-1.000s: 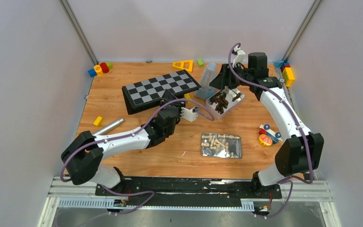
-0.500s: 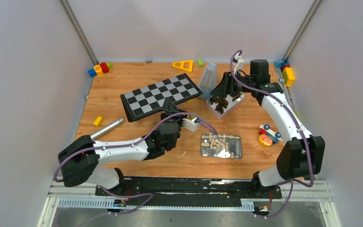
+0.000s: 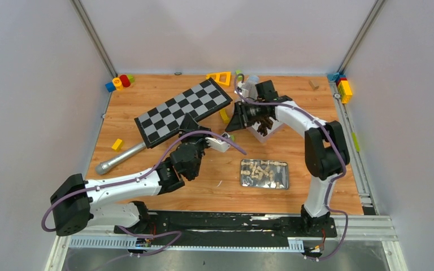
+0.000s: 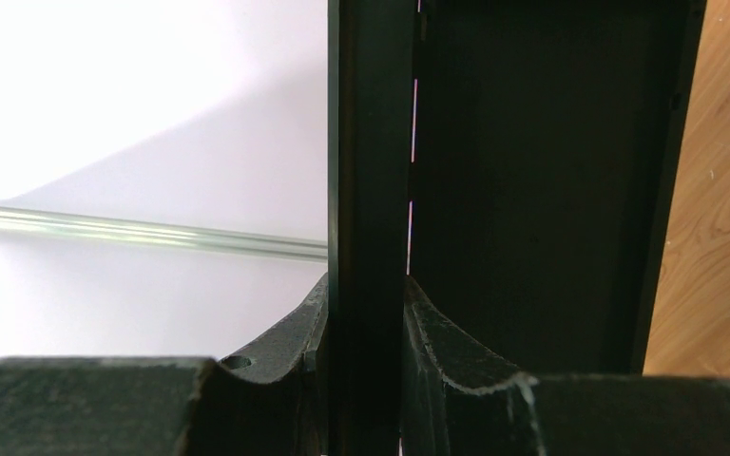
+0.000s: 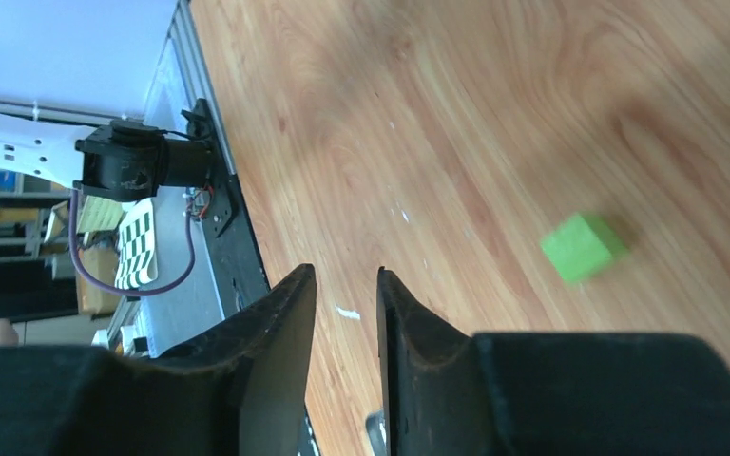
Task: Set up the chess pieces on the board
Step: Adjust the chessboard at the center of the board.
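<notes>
The left fingers [image 3: 190,121] pinch the thin black rim of the flat checkered board [image 3: 183,107], held at a slant above the wooden desk [image 3: 147,90]. The right fingers [image 3: 236,119] stand a narrow gap apart with nothing between them, beside one white tray [image 3: 258,135] of dark pieces [image 3: 264,121]. One shiny metal tin [image 3: 285,183] holds the small cream chess pieces [image 3: 263,171], heaped so I can't count them.

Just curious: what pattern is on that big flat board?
The board is black-and-white checkered with a black rim; clearest from the top external view.
</notes>
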You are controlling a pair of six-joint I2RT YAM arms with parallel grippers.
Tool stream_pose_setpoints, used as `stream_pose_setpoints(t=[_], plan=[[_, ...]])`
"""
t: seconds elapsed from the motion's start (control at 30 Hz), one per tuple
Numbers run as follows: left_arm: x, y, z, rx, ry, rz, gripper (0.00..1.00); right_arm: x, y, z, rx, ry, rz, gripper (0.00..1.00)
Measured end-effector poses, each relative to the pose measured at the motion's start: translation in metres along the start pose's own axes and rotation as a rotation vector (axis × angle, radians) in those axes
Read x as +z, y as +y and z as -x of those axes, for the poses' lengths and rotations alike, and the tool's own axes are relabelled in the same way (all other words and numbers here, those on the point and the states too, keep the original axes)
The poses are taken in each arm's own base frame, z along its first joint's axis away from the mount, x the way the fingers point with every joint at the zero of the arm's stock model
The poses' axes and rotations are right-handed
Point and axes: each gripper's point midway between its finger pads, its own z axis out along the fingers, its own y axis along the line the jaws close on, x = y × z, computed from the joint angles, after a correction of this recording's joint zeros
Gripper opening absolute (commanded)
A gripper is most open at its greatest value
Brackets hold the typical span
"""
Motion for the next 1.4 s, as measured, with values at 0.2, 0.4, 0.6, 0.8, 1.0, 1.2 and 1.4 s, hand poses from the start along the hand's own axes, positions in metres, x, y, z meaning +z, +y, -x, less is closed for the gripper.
stream_pose_setpoints(t=[0.2, 0.4, 0.6, 0.8, 1.0, 1.2, 1.4], plan=[[-0.002, 0.001, -0.001, -0.029, -0.003, 0.000, 0.00, 0.046, 0.003, 0.033, -0.056, 0.036, 0.114, 0.25], [-0.003, -0.002, -0.003, -0.045, 0.000, -0.016, 0.00, 0.069, -0.012, 0.071, -0.087, 0.001, 0.139, 0.23], [-0.006, -0.015, -0.001, -0.052, -0.004, -0.060, 0.00, 0.083, -0.028, 0.093, -0.081, -0.029, 0.125, 0.21], [-0.010, -0.038, -0.002, -0.056, 0.007, -0.182, 0.00, 0.098, -0.048, 0.108, -0.071, -0.067, 0.099, 0.20], [-0.014, -0.046, 0.002, -0.112, 0.006, -0.289, 0.00, 0.104, -0.058, 0.114, -0.057, -0.089, 0.081, 0.19], [-0.021, -0.062, 0.005, -0.120, -0.010, -0.363, 0.00, 0.109, -0.059, 0.117, -0.055, -0.101, 0.084, 0.19], [-0.024, -0.070, 0.014, -0.137, -0.036, -0.388, 0.00, 0.116, -0.055, 0.115, -0.053, -0.099, 0.095, 0.19]])
